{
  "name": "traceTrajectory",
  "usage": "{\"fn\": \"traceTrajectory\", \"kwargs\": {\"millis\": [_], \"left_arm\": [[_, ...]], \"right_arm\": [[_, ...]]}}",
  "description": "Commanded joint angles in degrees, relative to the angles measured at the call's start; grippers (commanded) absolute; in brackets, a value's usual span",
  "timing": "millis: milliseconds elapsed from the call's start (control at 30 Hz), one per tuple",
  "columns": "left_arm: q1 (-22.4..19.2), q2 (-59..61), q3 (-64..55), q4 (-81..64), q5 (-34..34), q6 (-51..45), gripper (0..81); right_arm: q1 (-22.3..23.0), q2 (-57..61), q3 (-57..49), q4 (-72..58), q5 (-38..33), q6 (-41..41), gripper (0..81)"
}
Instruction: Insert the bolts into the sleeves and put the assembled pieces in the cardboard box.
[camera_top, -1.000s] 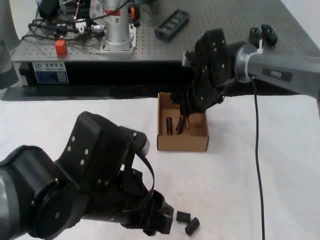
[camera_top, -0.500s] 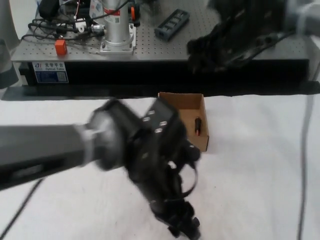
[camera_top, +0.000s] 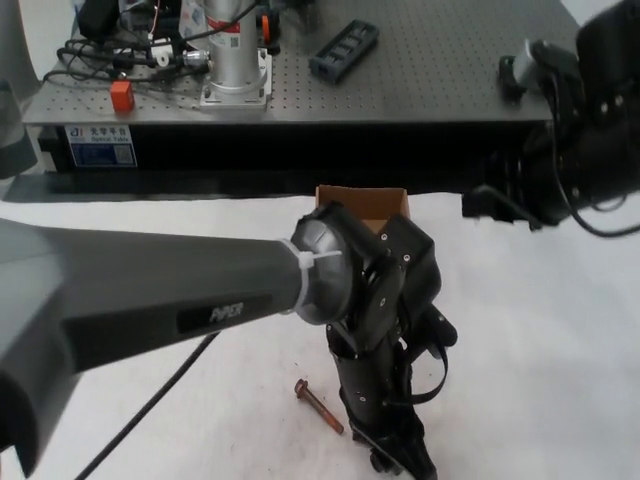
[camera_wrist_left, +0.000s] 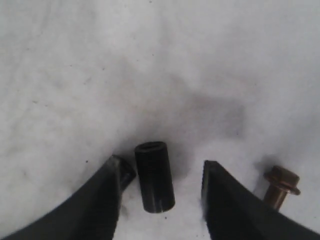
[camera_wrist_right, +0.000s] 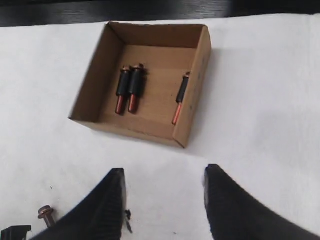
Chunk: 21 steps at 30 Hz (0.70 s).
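Lying on its side on the white cloth (camera_wrist_left: 150, 60), the short black cylindrical sleeve (camera_wrist_left: 154, 176) sat between the spread fingers of the left gripper (camera_wrist_left: 162, 172). It lay close to one finger, gripped by neither. The loose copper-brown hex-headed bolt (camera_wrist_left: 280, 186) rested just outside the other finger. From the high view, that claw (camera_top: 395, 455) was down at the bottom edge, a little right of centre, and the bolt (camera_top: 318, 405) lay just to its left on the cloth. Behind the arm, mid-frame, stood the open brown cardboard box (camera_top: 360, 200). It (camera_wrist_right: 192, 100) held three sleeved bolts: two side by side (camera_wrist_right: 129, 89) and one (camera_wrist_right: 181, 97) against a wall. The right gripper (camera_wrist_right: 162, 185) hung over the cloth near the box, fingers released and holding nothing. The grey perforated bench (camera_top: 420, 70) ran across the top of the frame.
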Motion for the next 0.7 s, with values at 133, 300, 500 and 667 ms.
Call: {"fn": "traceTrajectory", "kwargs": {"millis": [133, 300, 500, 667], "left_arm": [[-0.3, 3.1, -0.4, 0.2, -0.5, 2.2, 31.2], [-0.3, 3.2, -0.4, 0.2, -0.5, 2.9, 31.2], [-0.3, 2.8, -0.5, 0.5, -0.5, 3.4, 3.2], [1.2, -4.1, 0.3, 2.7, -6.7, -3.5, 0.7]], "right_arm": [[-0.9, -3.2, 4.6, -1.1, -0.3, -0.5, 36.5], [-0.9, -4.0, 4.6, -1.1, -0.3, -0.3, 36.5], [-0.7, -5.0, 4.6, -1.0, -0.9, 0.8, 36.5], [2.0, -5.2, 4.6, 1.3, -0.9, -0.7, 36.5]]}}
